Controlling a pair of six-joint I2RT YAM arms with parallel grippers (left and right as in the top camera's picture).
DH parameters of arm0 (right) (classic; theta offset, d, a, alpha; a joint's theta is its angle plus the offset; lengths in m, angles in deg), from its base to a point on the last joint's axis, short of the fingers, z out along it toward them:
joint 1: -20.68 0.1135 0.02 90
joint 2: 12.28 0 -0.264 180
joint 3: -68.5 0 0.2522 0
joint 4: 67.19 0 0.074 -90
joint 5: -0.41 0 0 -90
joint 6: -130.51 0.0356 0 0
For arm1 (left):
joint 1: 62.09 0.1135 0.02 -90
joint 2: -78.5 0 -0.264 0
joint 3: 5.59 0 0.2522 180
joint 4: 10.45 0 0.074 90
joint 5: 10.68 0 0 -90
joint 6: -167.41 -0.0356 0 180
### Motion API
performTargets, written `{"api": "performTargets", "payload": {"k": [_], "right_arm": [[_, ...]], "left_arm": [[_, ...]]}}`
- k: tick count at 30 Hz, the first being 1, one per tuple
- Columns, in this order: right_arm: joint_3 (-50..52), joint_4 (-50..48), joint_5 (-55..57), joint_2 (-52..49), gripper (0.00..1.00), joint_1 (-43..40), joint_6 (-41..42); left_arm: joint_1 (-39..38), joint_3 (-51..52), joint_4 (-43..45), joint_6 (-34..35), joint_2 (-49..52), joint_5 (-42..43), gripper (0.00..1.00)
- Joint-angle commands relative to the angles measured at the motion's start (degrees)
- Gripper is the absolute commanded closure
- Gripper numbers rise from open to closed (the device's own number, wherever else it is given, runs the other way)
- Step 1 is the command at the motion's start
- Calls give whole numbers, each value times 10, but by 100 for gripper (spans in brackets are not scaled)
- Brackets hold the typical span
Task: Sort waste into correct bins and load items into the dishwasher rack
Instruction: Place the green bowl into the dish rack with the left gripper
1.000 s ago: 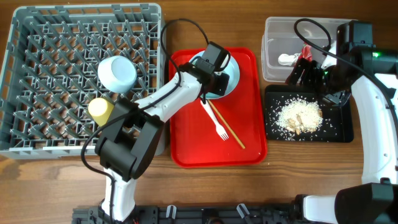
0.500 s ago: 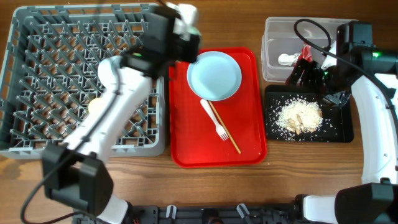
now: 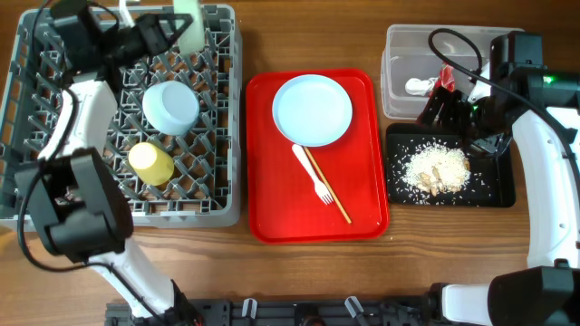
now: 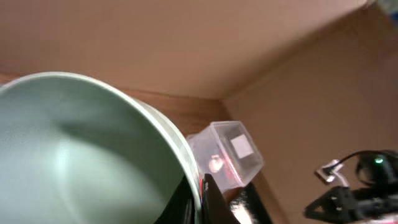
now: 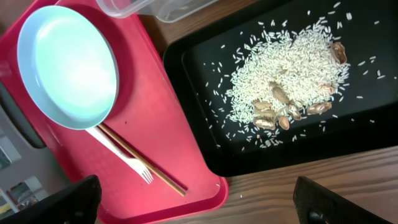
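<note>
- The left claw was clenched on the rim of a mint-green bowl, holding it tilted above the far edge of the dishwasher rack. The rim hold probably left the bowl's body free to drop between the pegs.
- A second bowl sat upside down in the rack, presumably to drain, with the yellow cup just beside it.
- The pale blue plate, fork and chopstick lay on the red tray, not yet loaded.
- The right claw hung released where the clear tub met the black tray. Its fingers stood wide apart with nothing between them.
- The rice crumbs were heaped in the black tray. The red wrapper and white scrap lay in the tub, so the waste looked sorted.
- In the left wrist view the held bowl filled the left of the frame and was cut off, with the pegs out of view. From overhead it looked pale and blurred. The right arm covered part of the tub and wrapper.
</note>
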Motion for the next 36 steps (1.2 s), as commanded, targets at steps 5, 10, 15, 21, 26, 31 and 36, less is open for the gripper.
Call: {"api": "performTargets", "payload": {"k": [5, 10, 15, 21, 26, 31, 36], "right_arm": [[-10, 1, 10, 13, 0, -1, 8], [-10, 1, 10, 13, 1, 0, 9], [-10, 7, 10, 13, 1, 2, 9], [-10, 9, 10, 13, 1, 2, 8], [-10, 9, 10, 13, 1, 2, 9], [-10, 10, 10, 13, 1, 2, 8], [-10, 9, 10, 13, 1, 2, 8]], "left_arm": [[9, -3, 17, 57, 68, 88, 96], [10, -3, 22, 55, 73, 88, 96], [17, -3, 21, 52, 75, 59, 96], [28, -3, 21, 53, 100, 60, 96], [66, -3, 25, 57, 101, 60, 70], [120, -3, 25, 59, 100, 63, 0], [159, -3, 30, 99, 92, 75, 0]]}}
